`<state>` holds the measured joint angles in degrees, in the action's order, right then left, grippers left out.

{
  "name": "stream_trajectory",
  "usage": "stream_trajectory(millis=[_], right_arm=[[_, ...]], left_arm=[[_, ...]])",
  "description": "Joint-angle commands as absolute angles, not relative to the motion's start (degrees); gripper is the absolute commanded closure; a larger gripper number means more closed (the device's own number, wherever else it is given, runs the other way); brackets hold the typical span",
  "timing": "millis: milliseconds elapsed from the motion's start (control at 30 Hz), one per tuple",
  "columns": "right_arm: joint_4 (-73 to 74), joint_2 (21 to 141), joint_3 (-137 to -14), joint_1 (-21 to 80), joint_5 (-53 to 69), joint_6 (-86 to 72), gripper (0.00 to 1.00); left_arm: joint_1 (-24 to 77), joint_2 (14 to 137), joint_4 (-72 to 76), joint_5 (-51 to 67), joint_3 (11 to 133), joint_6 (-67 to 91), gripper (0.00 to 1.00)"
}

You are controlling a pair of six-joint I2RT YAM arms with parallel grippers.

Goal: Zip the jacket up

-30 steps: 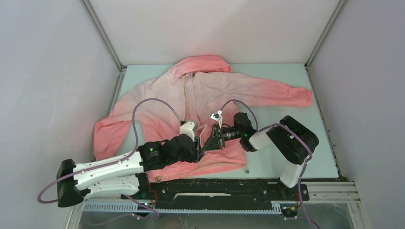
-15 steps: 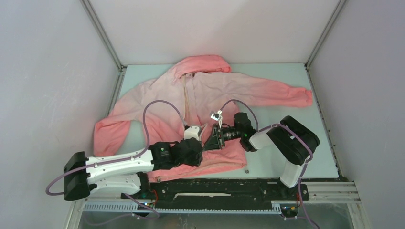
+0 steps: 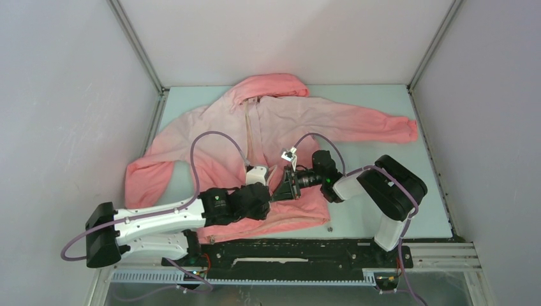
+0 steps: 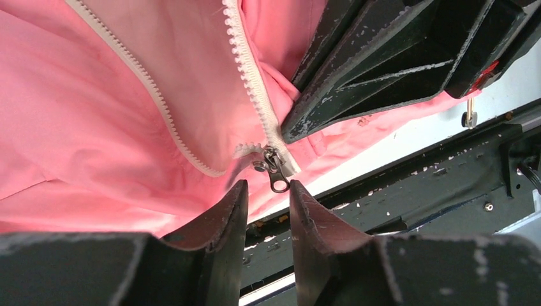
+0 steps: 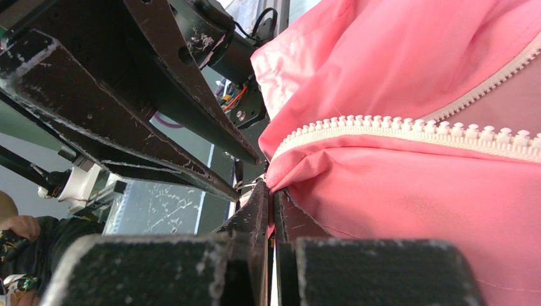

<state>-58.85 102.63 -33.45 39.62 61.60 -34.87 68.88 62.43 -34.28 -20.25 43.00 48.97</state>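
Observation:
The pink jacket [image 3: 287, 121] lies spread on the table, hood at the far side and front open. Its whitish zipper teeth [image 4: 249, 83] run down to the metal slider [image 4: 271, 162] at the coral hem. The pull tab [image 4: 279, 185] hangs from the slider. My left gripper [image 4: 268, 186] is open, its tips either side of the pull tab with a gap still showing. My right gripper [image 5: 271, 188] is shut on the jacket's hem fabric [image 5: 415, 191] just below the zipper teeth [image 5: 383, 124]. In the top view both grippers meet at the hem, the left gripper [image 3: 266, 193] beside the right gripper [image 3: 281, 186].
The black base rail [image 3: 306, 252] runs along the near edge, just past the hem. A small metal piece [image 3: 330, 227] lies on the pale table [image 3: 383, 95] by the right arm. White walls close in both sides and the back.
The left arm has swung its rear links rightward and its wrist has settled a little lower at the hem. The right arm has not moved.

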Motion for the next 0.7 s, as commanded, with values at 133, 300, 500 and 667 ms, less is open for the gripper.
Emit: stream_trajectory(millis=[133,300,500,667], right_arm=[[-60.5,100.7,-33.3,39.8,61.2,-33.2,1.00],[-60.6,100.8,-33.3,39.8,61.2,-33.1,1.00],[-60.8,100.9,-33.3,39.9,61.4,-33.3,1.00],[-61.0,100.9,-33.3,39.8,61.6,-33.4,1.00]], left_arm=[[69.3,61.3,-35.5,-23.3,46.9,47.8,0.71],[69.3,61.9,-34.7,-22.7,47.3,46.9,0.74],[69.3,62.8,-34.7,-21.9,47.4,46.1,0.76],[69.3,63.2,-34.6,-21.8,47.6,45.6,0.78]])
